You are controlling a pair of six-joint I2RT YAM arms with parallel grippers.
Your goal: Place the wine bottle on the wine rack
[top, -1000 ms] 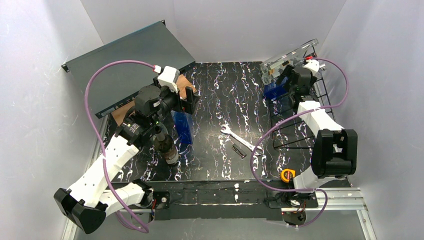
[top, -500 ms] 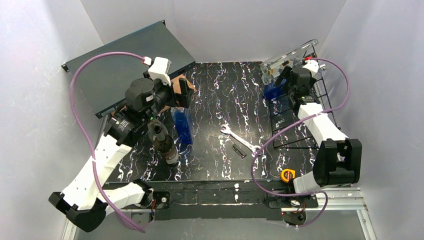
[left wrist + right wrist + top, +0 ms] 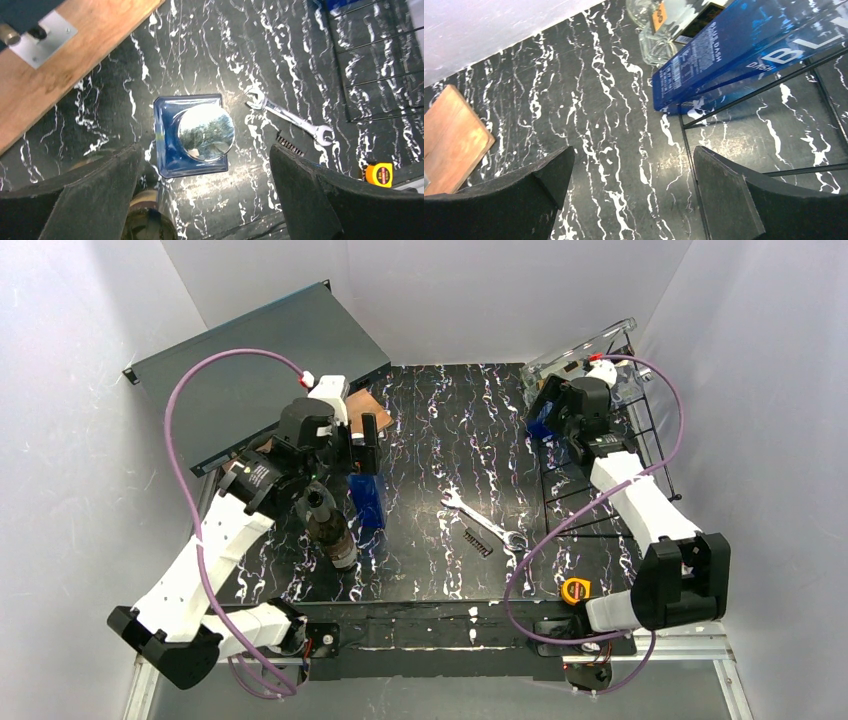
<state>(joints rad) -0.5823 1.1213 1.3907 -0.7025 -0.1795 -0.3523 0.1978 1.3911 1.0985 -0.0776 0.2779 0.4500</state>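
Observation:
Two bottles stand at the left of the black marbled mat: a dark round wine bottle with a brownish neck, and beside it a blue square bottle with a chrome cap. My left gripper hangs open above the blue bottle. The dark bottle's top shows beside my left finger. The black wire wine rack lies at the right and holds a blue bottle and a clear one. My right gripper is open over the mat at the rack's far left corner.
A wrench and a small toothed strip lie mid-mat. A yellow tape measure sits near the front right. A wooden board and a slanted dark grey metal case are at the back left.
My left arm swung and its gripper settled slightly left and lower, over the blue bottle. My right arm's elbow moved toward the front and right and its gripper shifted left at the rack's far end. Both stayed open.

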